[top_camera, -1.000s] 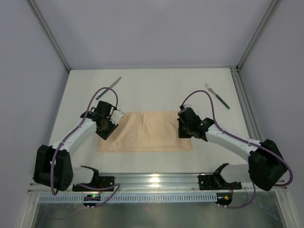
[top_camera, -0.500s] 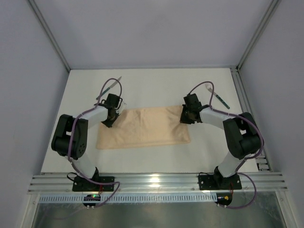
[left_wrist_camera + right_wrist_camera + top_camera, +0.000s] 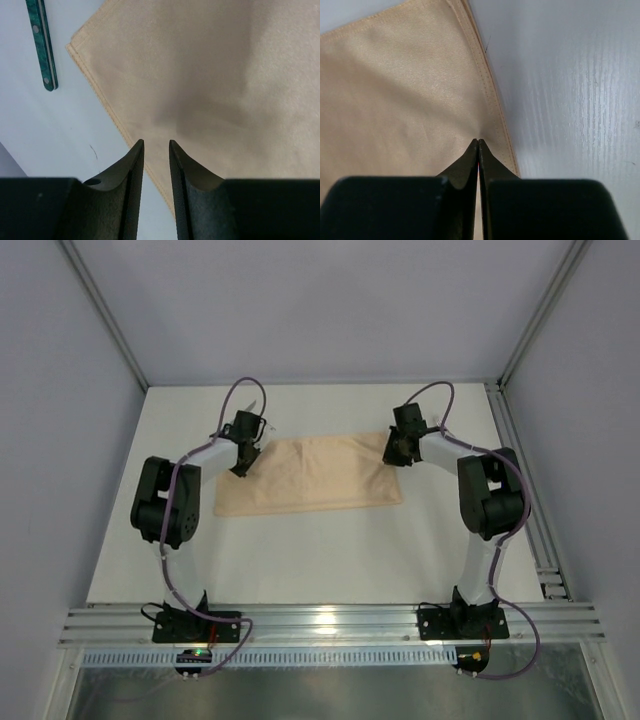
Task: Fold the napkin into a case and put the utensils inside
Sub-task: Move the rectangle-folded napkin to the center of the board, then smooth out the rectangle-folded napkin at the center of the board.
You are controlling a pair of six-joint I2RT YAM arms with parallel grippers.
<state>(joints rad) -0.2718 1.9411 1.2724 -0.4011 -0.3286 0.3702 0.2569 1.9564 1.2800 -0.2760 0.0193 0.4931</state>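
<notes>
The peach-orange napkin (image 3: 310,475) lies flat as a wide rectangle in the middle of the white table. My left gripper (image 3: 243,456) is at its far left corner. In the left wrist view it (image 3: 156,142) stands open by a narrow gap, and the napkin's (image 3: 210,75) hem runs under that gap. My right gripper (image 3: 397,452) is at the far right corner. In the right wrist view it (image 3: 478,140) is shut, pressing on the napkin (image 3: 405,100) just inside its hem. One dark green utensil handle (image 3: 42,47) lies left of the corner. The other utensils are hidden, and no case shows.
Grey walls and metal frame posts (image 3: 108,325) enclose the table. A rail (image 3: 520,470) runs along the right edge, and an aluminium rail (image 3: 330,620) carrying both arm bases crosses the near edge. Purple cables (image 3: 245,390) loop above each wrist.
Both arms have stretched away from their bases, and the napkin has slid with them toward the far side of the table. The left jaws have narrowed slightly.
</notes>
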